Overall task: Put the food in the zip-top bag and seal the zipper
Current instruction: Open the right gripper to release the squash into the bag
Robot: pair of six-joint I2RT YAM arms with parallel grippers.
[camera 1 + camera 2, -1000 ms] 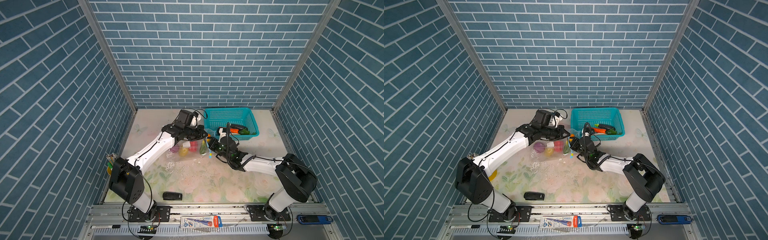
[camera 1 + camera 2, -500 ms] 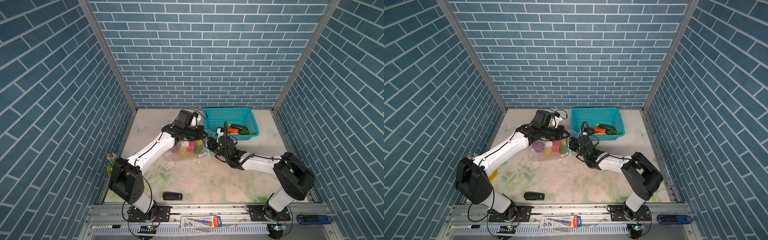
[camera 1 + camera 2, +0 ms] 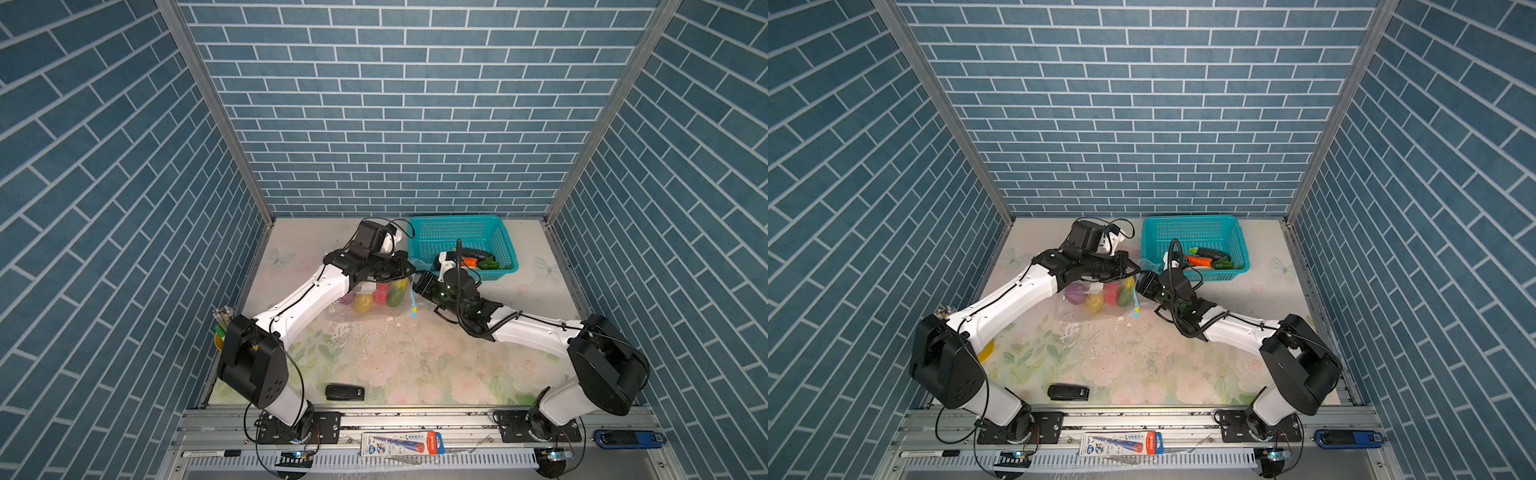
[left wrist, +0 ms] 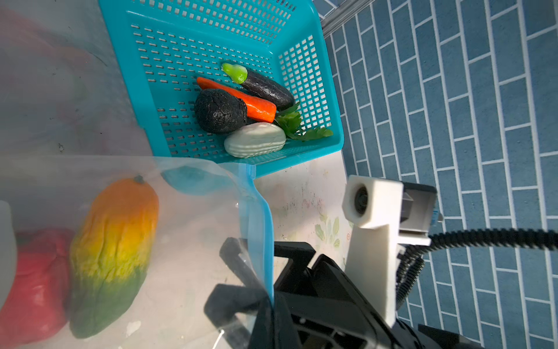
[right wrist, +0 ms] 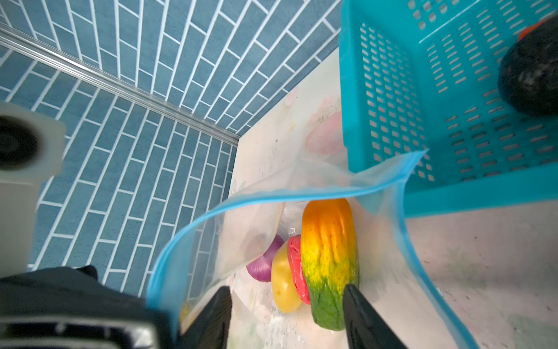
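Note:
The zip-top bag [image 3: 365,307] [image 3: 1084,307] lies on the table left of the teal basket, its mouth held up. My left gripper [image 4: 271,305] [image 3: 409,270] is shut on the light-blue zipper [image 4: 259,211] [image 5: 271,193]. My right gripper [image 5: 287,291] [image 3: 419,284] stands open in the bag's mouth, gripping nothing. Inside the bag lie food pieces: an orange-yellow-green one [image 5: 329,250], a red one [image 5: 296,266], a yellow one [image 5: 282,287] and a purple one [image 5: 265,266]. The green end lies close beside one right finger [image 5: 362,314].
The teal basket [image 3: 457,232] [image 4: 169,75] holds a dark lump [image 4: 219,111], a carrot [image 4: 241,101], an eggplant [image 4: 265,87], a white piece [image 4: 255,143] and leafy greens [image 4: 299,127]. A black object [image 3: 344,391] lies near the front edge; a pencil cup [image 3: 220,328] stands at the left.
My right gripper has risen a little, and its jaws have widened. The orange-green piece now lies loose in the bag. The left arm has stayed put.

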